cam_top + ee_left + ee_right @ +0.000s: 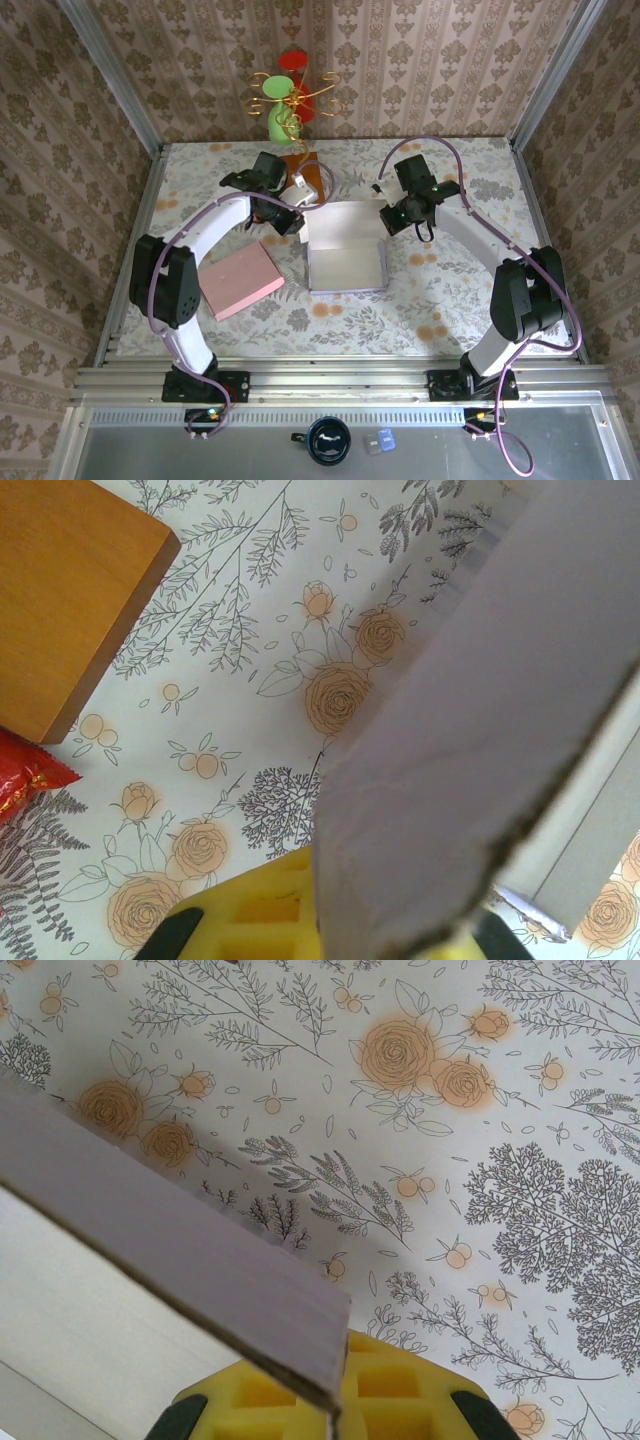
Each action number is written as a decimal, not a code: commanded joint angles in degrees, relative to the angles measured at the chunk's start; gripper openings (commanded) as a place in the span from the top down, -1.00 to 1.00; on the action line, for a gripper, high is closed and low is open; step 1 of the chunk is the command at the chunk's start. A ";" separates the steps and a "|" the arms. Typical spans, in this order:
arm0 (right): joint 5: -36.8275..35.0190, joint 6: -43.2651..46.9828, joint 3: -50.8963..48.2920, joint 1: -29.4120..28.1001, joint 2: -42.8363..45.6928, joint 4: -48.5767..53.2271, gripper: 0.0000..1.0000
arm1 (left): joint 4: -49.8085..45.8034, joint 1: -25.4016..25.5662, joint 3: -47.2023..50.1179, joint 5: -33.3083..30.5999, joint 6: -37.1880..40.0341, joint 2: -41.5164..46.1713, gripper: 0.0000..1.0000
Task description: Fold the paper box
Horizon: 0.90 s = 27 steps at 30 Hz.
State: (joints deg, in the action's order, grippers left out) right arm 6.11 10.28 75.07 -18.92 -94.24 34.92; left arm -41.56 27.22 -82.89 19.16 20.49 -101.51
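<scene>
While a pink block [240, 280] lies at left, the left end effector [297, 220] pinches the far panel of the pale paper box [345, 262] mid-table [440, 290] near its left corner; the right end effector [384, 219] pinches the same panel near its right corner.

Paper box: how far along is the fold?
Partway: the box looks like an open tray. In hand: the left pincer and right pincer each pinch the far panel near a corner. Left: that panel is not yet folded over, and the top is open.
</scene>
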 commanded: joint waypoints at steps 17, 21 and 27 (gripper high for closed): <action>-9.36 -22.80 5.67 -4.45 -0.67 0.49 1.00 | 3.23 7.01 -5.66 -9.54 -31.86 -2.94 1.00; -11.18 -28.63 6.29 -5.20 -1.08 0.51 1.00 | 4.73 7.23 -6.73 -9.54 -36.21 -3.85 1.00; -14.08 -34.41 3.75 -6.31 -0.12 -1.92 1.00 | 9.66 8.02 -5.09 -9.87 -41.17 -3.79 1.00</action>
State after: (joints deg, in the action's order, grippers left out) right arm -7.73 -19.20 79.02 -23.88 -94.85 36.45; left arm -36.56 33.45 -87.85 7.33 -16.19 -105.06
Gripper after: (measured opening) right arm 0.065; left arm 0.063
